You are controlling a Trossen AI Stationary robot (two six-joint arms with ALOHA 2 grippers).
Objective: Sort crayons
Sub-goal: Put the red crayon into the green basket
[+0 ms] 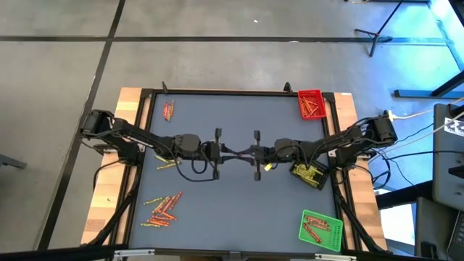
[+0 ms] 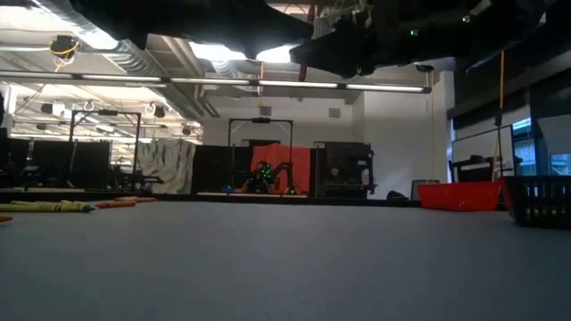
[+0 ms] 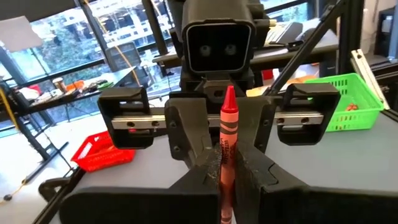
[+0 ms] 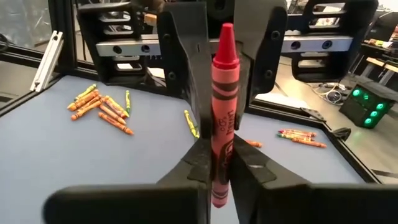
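So both arms are meeting nose to nose over the middle of the table point(image 1: 232, 210), and it looks like a handoff to me. The left gripper point(image 1: 230, 151) is clamped tight on a red crayon point(image 3: 227, 149), and the right gripper point(image 1: 244, 151) has its fingers pinched narrow on the same stick, so the crayon is up in the air between them, held from both ends. My guess at the reason: the loose crayons point(image 1: 163, 209) sit on the left arm's side, while all three trays are over on the right arm's side, so passing it across makes sense. The red tray point(image 1: 310, 92) at the far right corner has a handful of reddish-orange crayons in it. The black tray point(image 1: 319, 183), just beside the right arm, holds what look like yellow ones. The green tray point(image 1: 335, 223) at the near right corner has several reddish ones too, though I can't tell exact shades. There's also a small bunch point(image 1: 168, 109) lying at the far left.
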